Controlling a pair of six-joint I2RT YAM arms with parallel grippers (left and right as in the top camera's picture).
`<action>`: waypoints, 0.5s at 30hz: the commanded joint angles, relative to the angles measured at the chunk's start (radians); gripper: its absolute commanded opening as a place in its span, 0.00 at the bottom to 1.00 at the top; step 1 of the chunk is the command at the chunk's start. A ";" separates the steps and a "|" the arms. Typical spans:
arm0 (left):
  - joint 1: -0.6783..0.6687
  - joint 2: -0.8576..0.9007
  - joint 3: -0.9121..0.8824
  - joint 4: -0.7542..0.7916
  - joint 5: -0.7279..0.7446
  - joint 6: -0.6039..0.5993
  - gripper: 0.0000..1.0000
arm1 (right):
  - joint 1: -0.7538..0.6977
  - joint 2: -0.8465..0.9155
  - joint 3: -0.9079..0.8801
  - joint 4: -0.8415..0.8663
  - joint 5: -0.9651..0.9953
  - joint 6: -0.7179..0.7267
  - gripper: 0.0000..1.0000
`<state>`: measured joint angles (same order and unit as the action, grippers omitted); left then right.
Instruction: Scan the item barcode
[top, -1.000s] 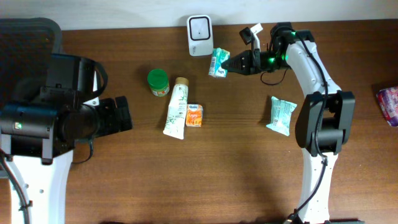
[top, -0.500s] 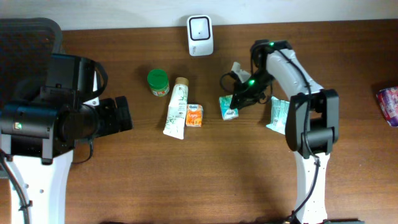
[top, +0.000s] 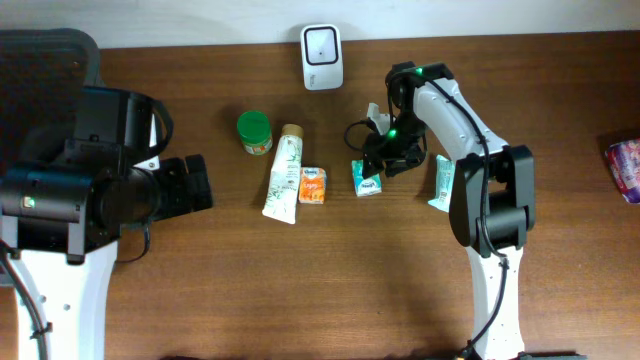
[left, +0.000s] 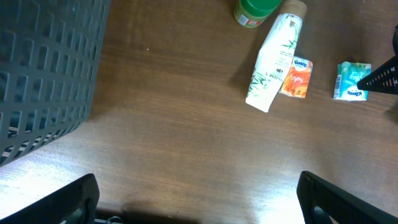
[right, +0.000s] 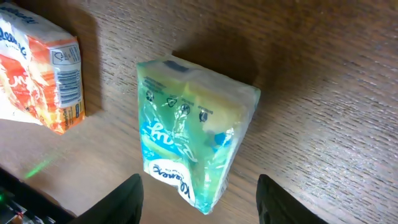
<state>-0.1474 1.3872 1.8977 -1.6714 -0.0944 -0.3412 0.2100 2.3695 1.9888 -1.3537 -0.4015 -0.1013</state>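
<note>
It's down! The green tissue pack (top: 367, 178) has come back from the scanner (top: 321, 44) and lies on the table just right of the orange pack (top: 312, 186). The right gripper (right: 200, 199) has parted its jaws either side, gripping nothing; we'd call this item scanned.

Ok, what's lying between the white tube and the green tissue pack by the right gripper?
The orange packet, close beside the white tube; bare wood separates it from the green tissue pack. Overhead and left wrist views both show it.
</note>
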 joint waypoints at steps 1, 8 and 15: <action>0.000 -0.011 0.003 0.001 -0.003 -0.010 0.99 | 0.015 -0.007 0.001 0.012 -0.012 0.010 0.51; 0.000 -0.011 0.003 0.001 -0.003 -0.010 0.99 | 0.021 -0.007 -0.111 0.097 -0.013 0.010 0.29; 0.000 -0.011 0.003 0.002 -0.003 -0.010 0.99 | 0.010 -0.007 -0.077 0.087 -0.158 0.004 0.04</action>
<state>-0.1474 1.3872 1.8977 -1.6714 -0.0944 -0.3412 0.2226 2.3665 1.8885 -1.2552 -0.4580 -0.0780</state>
